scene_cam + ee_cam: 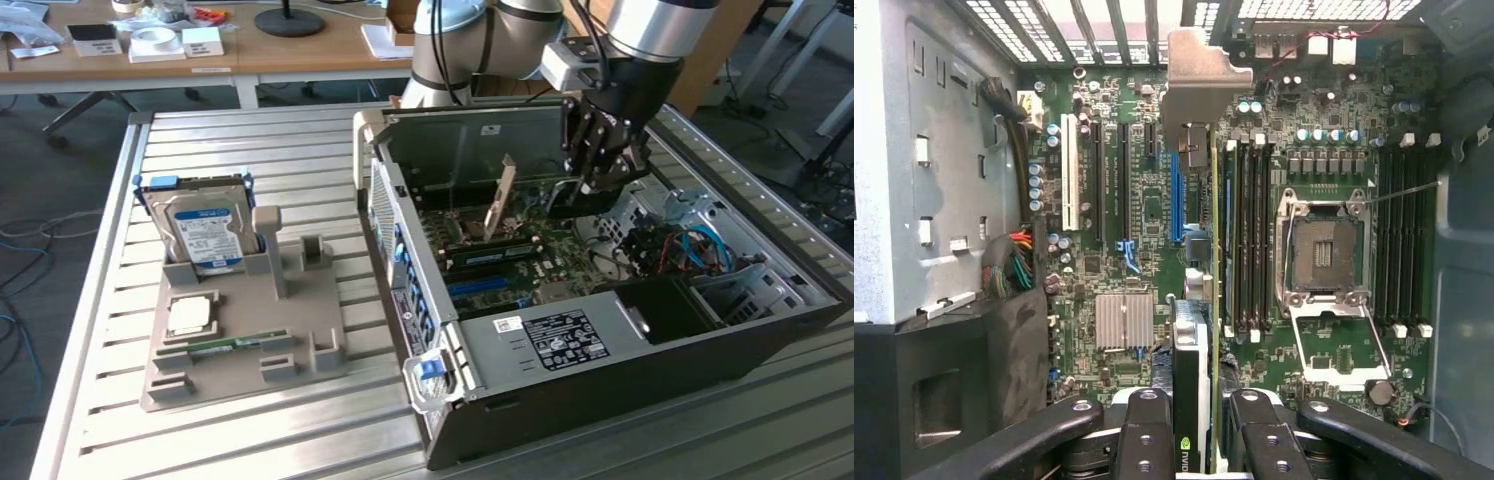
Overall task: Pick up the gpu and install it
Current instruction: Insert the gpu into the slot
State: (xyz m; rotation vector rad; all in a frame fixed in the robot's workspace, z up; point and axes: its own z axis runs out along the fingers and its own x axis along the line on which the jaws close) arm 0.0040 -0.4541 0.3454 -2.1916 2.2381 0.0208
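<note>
Gripper (1194,425) sits low in the wrist view, black fingers (1144,430) clamped on either side of the gpu (1190,350). The card runs edge-on away from them toward the rear grille. Seen from the room, it stands upright over the motherboard (534,250) inside the open computer case (601,400); can't tell whether it's seated in a slot. Case also holds memory sticks (1249,240), a processor socket (1324,250) and coloured cables (681,250). Grey holder (314,360) on the slatted table (107,420), at the exterior view's left, has a hard drive (200,225) upright and a green memory stick (234,345) standing on its long edge.
</note>
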